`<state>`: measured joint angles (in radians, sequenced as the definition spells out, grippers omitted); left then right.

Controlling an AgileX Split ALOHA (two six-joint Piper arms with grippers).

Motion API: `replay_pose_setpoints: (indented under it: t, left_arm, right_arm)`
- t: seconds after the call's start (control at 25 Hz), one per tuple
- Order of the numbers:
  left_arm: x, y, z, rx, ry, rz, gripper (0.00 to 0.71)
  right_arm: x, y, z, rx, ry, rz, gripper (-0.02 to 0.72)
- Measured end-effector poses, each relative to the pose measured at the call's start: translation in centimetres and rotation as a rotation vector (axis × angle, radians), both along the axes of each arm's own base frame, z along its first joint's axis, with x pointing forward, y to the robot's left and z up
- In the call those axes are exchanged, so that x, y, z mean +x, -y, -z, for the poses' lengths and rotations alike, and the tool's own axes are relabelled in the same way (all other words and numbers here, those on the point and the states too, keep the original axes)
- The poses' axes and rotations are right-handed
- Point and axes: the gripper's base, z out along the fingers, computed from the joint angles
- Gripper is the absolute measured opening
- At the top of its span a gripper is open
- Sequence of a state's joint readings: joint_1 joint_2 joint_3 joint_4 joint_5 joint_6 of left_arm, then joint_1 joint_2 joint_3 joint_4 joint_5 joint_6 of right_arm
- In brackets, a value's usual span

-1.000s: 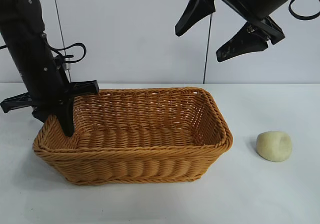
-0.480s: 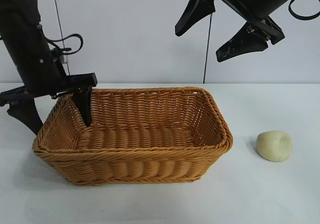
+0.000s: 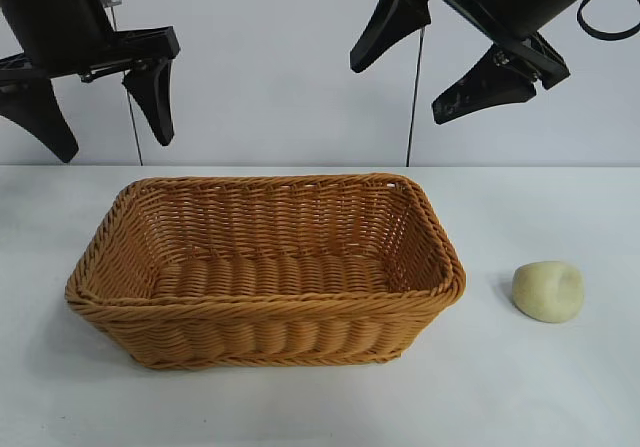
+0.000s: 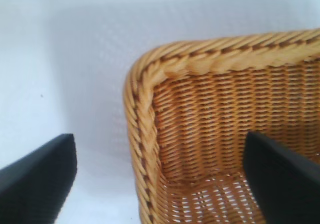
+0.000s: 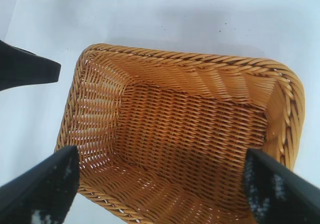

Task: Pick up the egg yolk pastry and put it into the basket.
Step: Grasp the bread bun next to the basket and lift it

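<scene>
The egg yolk pastry [image 3: 548, 291], a pale cream-yellow lump, lies on the white table to the right of the basket [image 3: 440, 297]. The orange-brown wicker basket stands mid-table and holds nothing. My left gripper [image 3: 105, 117] is open and empty, high above the basket's left end. The left wrist view shows the basket's corner rim [image 4: 142, 129] below its spread fingers. My right gripper [image 3: 425, 72] is open and empty, high above the basket's right end. The right wrist view looks down into the basket [image 5: 200, 63]. The pastry is out of both wrist views.
A thin dark cable [image 3: 412, 97] hangs down at the back behind the basket. White table surface [image 3: 560, 387] lies in front of and around the pastry. The left gripper's finger [image 5: 30, 69] shows in the right wrist view.
My left gripper has risen from straddling the basket's left rim to well above it, and has opened wide. The right arm, basket and pastry have not moved.
</scene>
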<state>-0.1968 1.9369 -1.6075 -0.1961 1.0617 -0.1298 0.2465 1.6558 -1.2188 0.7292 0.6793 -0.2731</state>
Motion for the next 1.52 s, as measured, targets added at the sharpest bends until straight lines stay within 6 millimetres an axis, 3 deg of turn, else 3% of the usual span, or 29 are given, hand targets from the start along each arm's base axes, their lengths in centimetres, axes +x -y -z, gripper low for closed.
replay_pose_setpoints:
  t: [0.32,0.64,0.84,1.0,1.2,1.32,1.52]
  left_arm:
    - [0.5,-6.6,0.2,0.115,-0.037,-0.107,0.694]
    - [-0.5,-7.1,-0.2,0.148,-0.108,-0.054,0.694]
    - [-2.0,-7.3,-2.5,0.155,-0.056,-0.045,0.694]
    - [-5.8,-7.4,-4.8,0.156,-0.021,-0.031,0.694]
    - [-13.3,-7.8,-7.0,0.159,0.027,-0.018,0.694]
    - [-17.9,-8.0,-7.1,0.158,0.051,-0.017,0.694]
    - [-25.1,-8.4,-5.3,0.157,0.079,-0.018,0.694]
  right_arm:
    - [0.0,0.0,0.0,0.000,0.000,0.000,0.613]
    - [0.0,0.0,0.0,0.000,0.000,0.000,0.613]
    - [0.0,0.0,0.0,0.000,0.000,0.000,0.613]
    - [0.0,0.0,0.0,0.000,0.000,0.000,0.613]
    - [0.0,0.0,0.0,0.000,0.000,0.000,0.613]
    - [0.0,0.0,0.0,0.000,-0.001,-0.001,0.613]
    - [0.0,0.0,0.0,0.001,-0.005,-0.003,0.613]
